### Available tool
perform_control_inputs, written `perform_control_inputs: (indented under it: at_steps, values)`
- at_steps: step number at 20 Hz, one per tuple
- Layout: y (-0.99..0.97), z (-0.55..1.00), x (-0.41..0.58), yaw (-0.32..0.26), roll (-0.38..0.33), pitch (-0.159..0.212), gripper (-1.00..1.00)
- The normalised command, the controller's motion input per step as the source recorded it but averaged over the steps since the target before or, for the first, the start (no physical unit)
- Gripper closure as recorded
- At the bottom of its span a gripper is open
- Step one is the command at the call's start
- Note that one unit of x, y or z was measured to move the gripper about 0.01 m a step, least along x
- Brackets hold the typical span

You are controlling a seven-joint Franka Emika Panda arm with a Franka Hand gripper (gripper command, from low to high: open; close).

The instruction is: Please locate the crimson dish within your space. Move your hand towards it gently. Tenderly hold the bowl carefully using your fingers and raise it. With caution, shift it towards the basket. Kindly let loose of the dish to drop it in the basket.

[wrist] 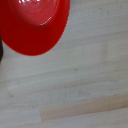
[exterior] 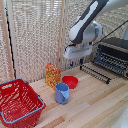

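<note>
Sitting nearest, at the exterior view's left, the basket (exterior: 19, 102) is resting on the wooden tabletop (exterior: 95, 105), its blue rim facing up and its mesh sides showing red. Standing a little farther, toward the middle, a blue mug (exterior: 62, 93) is sitting upright. Just behind the mug and to its right, the crimson dish (exterior: 70, 82) is lying flat on the tabletop, well apart from the basket. A yellow and red box (exterior: 52, 75) is standing just to the left of the dish. Hanging above and slightly beyond the dish, the pincer (exterior: 76, 62) is holding nothing; its fingers are spread. In the wrist view, the dish (wrist: 34, 25) is showing against pale wood (wrist: 75, 85). Farthest back on the right, a dark toaster oven (exterior: 111, 55) is sitting before a slatted screen (exterior: 35, 35).
</note>
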Motion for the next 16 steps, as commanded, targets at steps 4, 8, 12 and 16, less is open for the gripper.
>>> perform_control_inputs:
  at_steps: [4,8,12,16]
  values:
    - [-0.12,-0.51,0.003,-0.112,0.012,0.000,-1.00]
    - [-0.02,-0.52,0.026,-0.105,0.000,0.000,-1.00]
    - [-0.04,-0.51,0.057,-0.088,0.000,0.000,-1.00]
    - [-0.02,-0.35,0.131,-0.047,-0.003,0.000,1.00]
